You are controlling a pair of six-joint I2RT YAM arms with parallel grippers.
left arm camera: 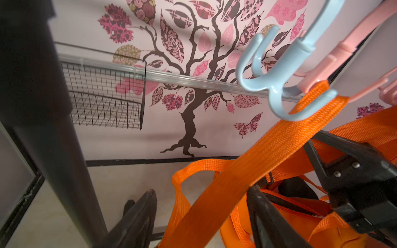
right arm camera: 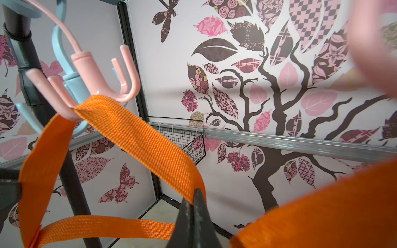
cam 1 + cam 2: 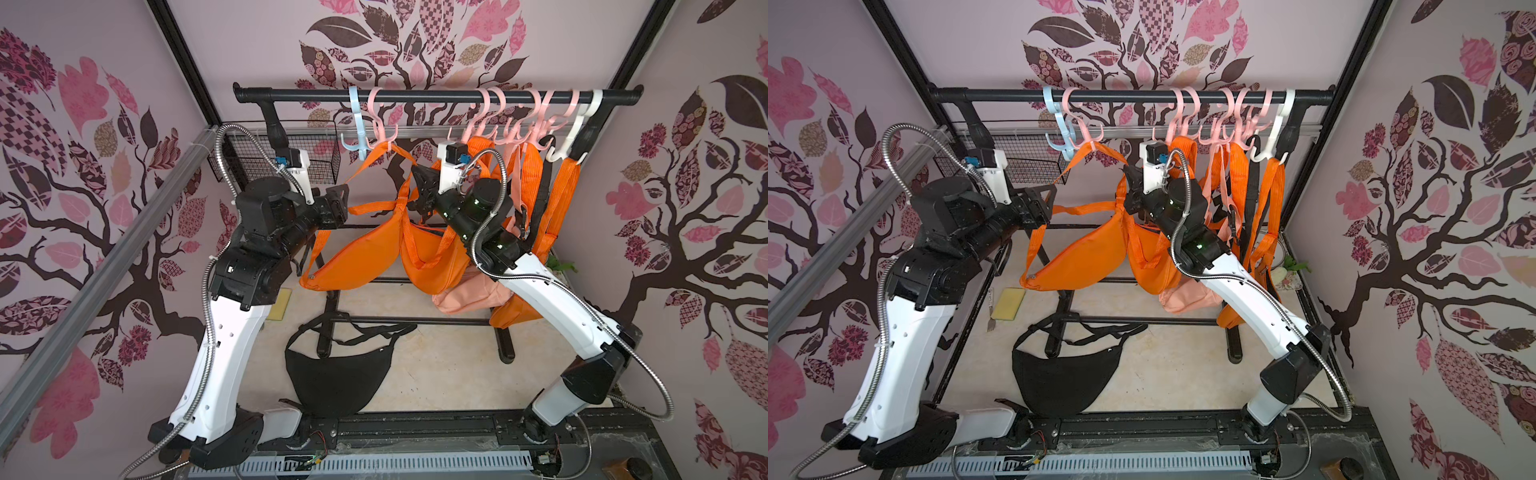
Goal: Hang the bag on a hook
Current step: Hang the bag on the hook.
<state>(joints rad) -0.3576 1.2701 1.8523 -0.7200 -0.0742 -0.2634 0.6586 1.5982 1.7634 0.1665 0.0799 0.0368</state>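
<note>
Jaws of the left gripper point(image 1: 203, 190) stand apart, with the orange strap point(image 1: 242, 169) running between them. The right gripper point(image 2: 194, 192) pinches that strap just below the pink hook point(image 2: 83, 62) it loops over. Beneath, the orange bag point(image 3: 361, 253) hangs between both arms.

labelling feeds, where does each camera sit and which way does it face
Top views: overhead, front, looking down at the rail and bags; left arm and right arm show.
Left wrist: looks up past its open jaws at the blue hook and orange strap.
Right wrist: looks up past shut jaws pinching that strap, toward a pink hook.
Both wrist views share the strap and wire basket.
</note>
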